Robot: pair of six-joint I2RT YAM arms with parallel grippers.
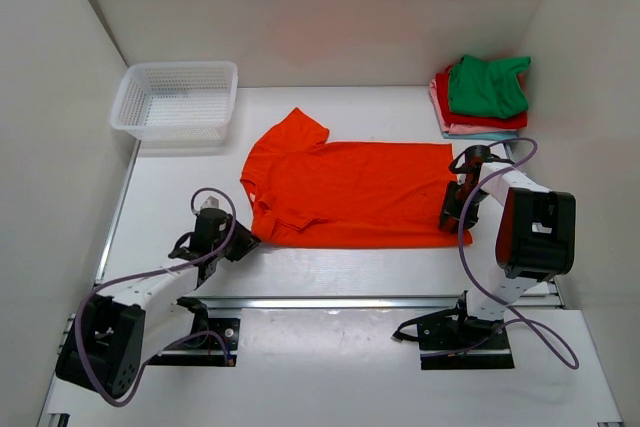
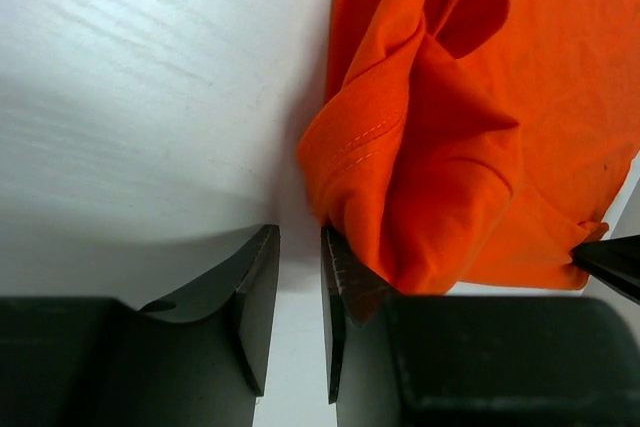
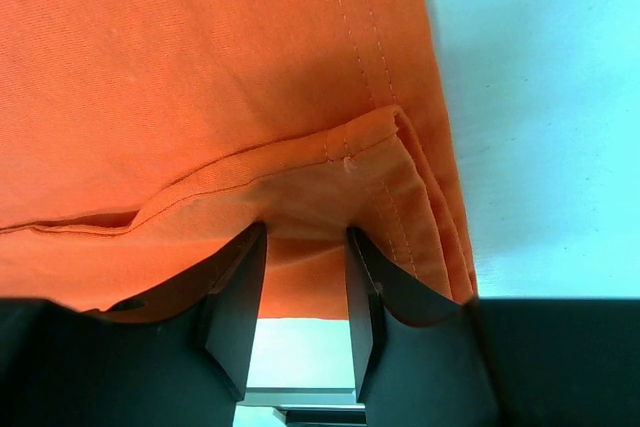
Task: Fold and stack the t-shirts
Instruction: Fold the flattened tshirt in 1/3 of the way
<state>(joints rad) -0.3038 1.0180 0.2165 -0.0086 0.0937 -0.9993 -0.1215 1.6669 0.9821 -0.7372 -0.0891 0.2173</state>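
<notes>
The bright orange t-shirt (image 1: 345, 192) lies spread flat in the middle of the table, collar end to the left, hem to the right. My left gripper (image 1: 240, 245) sits low at its near-left corner. In the left wrist view the left gripper (image 2: 300, 232) has its jaws a narrow gap apart with only bare table between them, and the bunched sleeve (image 2: 420, 167) touches the outside of the right finger. My right gripper (image 1: 452, 215) is at the near-right hem corner. In the right wrist view the right gripper (image 3: 305, 232) is open, and the folded hem (image 3: 330, 162) rests across the fingertips.
A stack of folded shirts (image 1: 485, 97) sits at the far right corner, green on top, then red, pink and light blue. A white mesh basket (image 1: 178, 67) stands at the far left. White walls close in on both sides and the back.
</notes>
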